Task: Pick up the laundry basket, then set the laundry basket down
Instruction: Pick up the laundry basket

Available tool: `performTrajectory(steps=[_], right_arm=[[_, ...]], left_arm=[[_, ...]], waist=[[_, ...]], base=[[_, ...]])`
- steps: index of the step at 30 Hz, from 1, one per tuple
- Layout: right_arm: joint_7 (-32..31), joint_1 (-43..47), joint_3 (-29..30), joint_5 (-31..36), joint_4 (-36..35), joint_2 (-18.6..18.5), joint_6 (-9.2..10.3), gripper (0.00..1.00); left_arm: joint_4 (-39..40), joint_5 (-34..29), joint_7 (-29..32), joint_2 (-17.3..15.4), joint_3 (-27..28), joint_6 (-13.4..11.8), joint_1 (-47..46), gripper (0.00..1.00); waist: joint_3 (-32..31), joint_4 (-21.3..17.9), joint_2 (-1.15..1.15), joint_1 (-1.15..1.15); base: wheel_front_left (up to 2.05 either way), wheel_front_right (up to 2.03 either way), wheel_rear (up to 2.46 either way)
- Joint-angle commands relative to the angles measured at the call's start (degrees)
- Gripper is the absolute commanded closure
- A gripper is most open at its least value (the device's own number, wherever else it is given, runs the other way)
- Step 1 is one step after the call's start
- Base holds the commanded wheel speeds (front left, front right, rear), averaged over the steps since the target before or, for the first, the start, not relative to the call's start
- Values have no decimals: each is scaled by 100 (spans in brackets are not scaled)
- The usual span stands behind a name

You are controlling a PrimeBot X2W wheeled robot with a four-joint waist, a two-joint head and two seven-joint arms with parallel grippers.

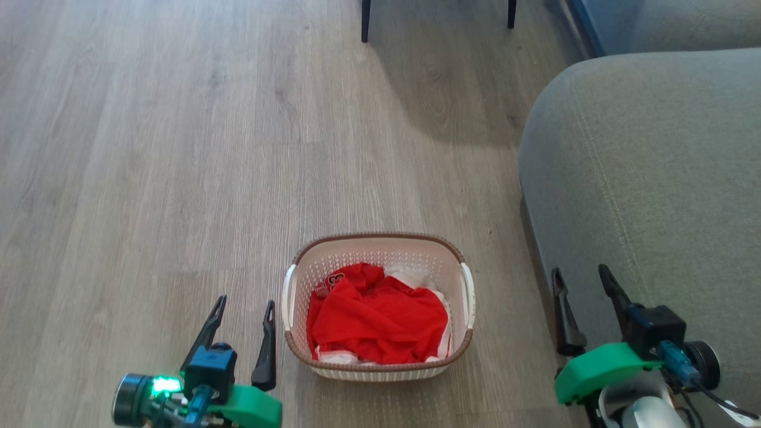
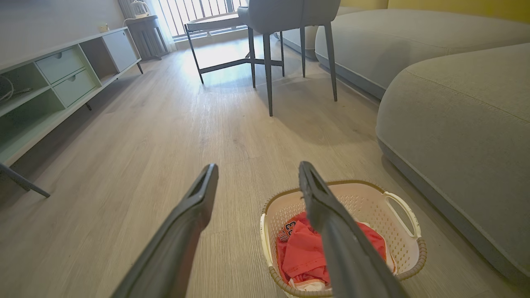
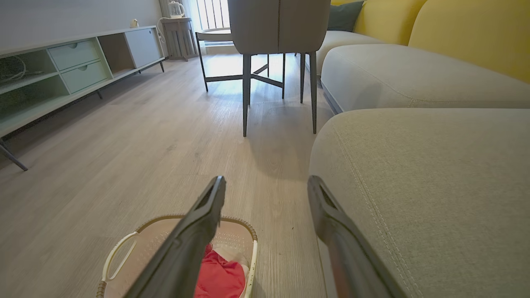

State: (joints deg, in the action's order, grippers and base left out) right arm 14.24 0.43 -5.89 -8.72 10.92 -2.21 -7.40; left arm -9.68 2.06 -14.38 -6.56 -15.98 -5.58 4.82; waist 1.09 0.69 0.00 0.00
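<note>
The laundry basket point(image 1: 377, 236), a small cream-white perforated plastic tub with a brown woven-look rim, stands flat on the pale grey wood-grain floor point(image 1: 148, 178). It is between our two hands and near the rounded grey fabric sofa point(image 1: 648, 178) on our right.

As we judge it, none of the task is done. The basket has not been lifted, so both the pick-up and the setting down remain. Our left hand point(image 1: 246, 302) hangs just beside the basket's left side, its two dark fingers spread apart and holding nothing. Our right hand point(image 1: 579, 270) is further off on the other side, in front of the sofa, with its fingers also spread and empty. Neither hand touches the basket.

We count one basket with two white side handles, one on the left point(image 1: 289, 297) and one on the right point(image 1: 468, 294). Inside lies one crumpled red garment point(image 1: 377, 321) over some white cloth point(image 1: 410, 278). Whether the white is one piece or several we cannot tell, since most of it is buried. There are two hands with two fingers each. At the top of the head view we also count two dark chair legs point(image 1: 365, 21).
</note>
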Motion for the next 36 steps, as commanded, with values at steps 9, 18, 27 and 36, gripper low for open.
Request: performTrajectory(steps=[9,18,27,36], right_arm=[[75,-552,-60,36,-115,-66,-9,0],[76,-1534,-41,60,449,-66,-9,0],[76,-2546,-5,109,1189,-66,-9,0],[76,-3323,-168,3,1746,-66,-9,0]], left_arm=[[92,110,-62,149,324,91,-591,0],[-460,188,-62,255,460,254,-1486,0],[-1315,239,-62,327,510,376,-2551,0],[-2126,292,-62,359,455,443,-3493,0]], waist=[[657,32,0,0],[1807,47,0,0],[2952,130,0,0],[3954,132,0,0]], base=[[0,0,0],[0,0,0],[0,0,0],[0,0,0]])
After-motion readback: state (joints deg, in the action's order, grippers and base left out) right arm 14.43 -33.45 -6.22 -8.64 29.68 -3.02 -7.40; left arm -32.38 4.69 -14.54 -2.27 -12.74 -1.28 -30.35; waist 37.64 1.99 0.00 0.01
